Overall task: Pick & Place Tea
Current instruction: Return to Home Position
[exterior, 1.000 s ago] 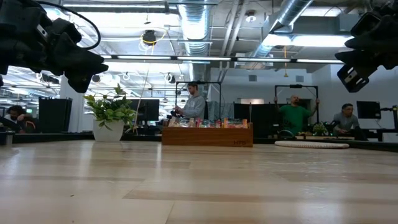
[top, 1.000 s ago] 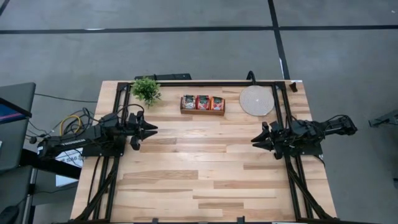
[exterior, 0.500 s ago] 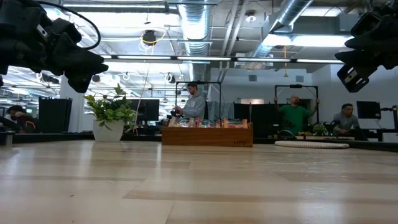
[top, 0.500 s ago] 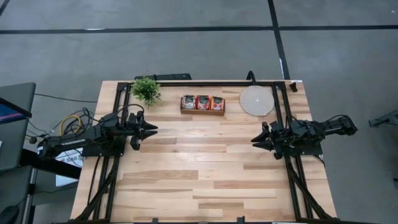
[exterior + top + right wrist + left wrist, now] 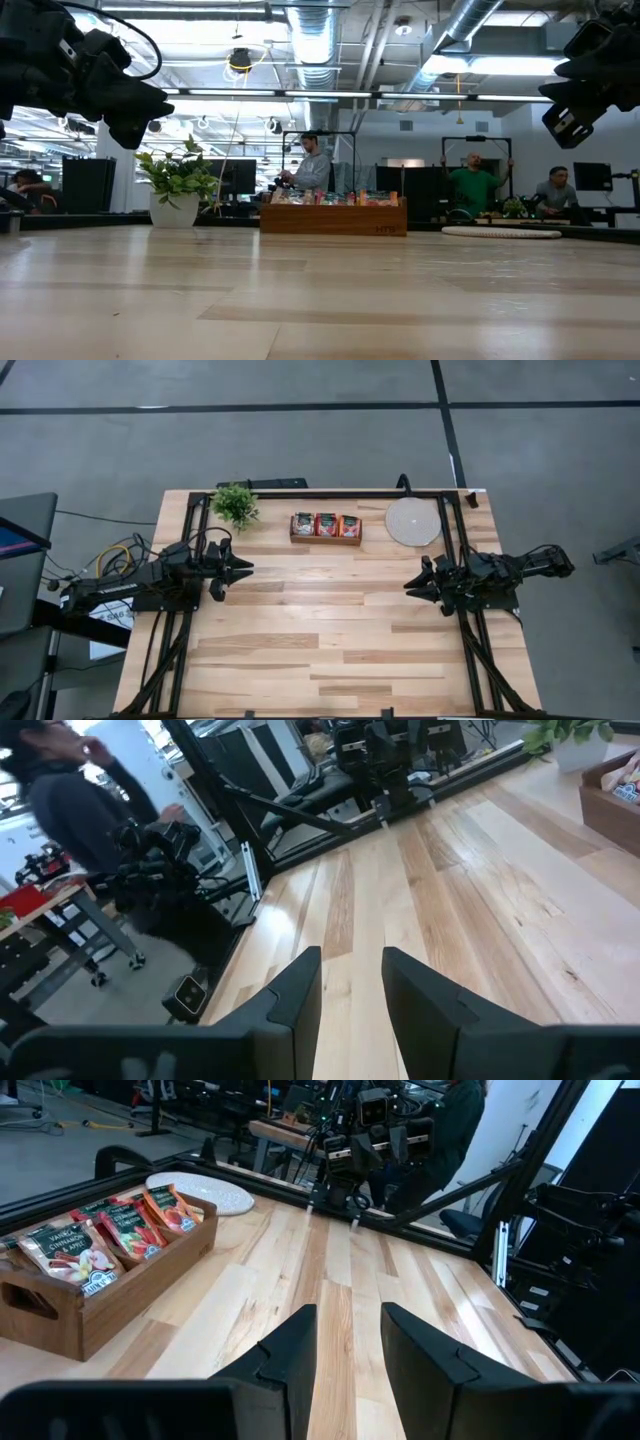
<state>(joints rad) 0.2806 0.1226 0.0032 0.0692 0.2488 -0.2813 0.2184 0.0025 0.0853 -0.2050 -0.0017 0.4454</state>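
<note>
High view: I see nothing moved since before; left gripper [image 5: 247, 568] and right gripper [image 5: 409, 586] hang narrowly parted, empty; tea [image 5: 326, 524] sits in the tray [image 5: 326, 542] between plant [image 5: 235, 505] and disc [image 5: 413, 522].

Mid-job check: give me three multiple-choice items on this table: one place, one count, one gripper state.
1. Where is the wooden tray? A) dead centre B) far edge, between plant and round disc C) near edge
2. How many tray compartments hold tea sachets? A) one B) three C) five
3. The left gripper and right gripper are: A) shut on sachets B) shut, empty C) open, empty
Answers: B, the high view shows it there; B, three coloured groups stand side by side; C, bare table shows between each pair's fingers.
</note>
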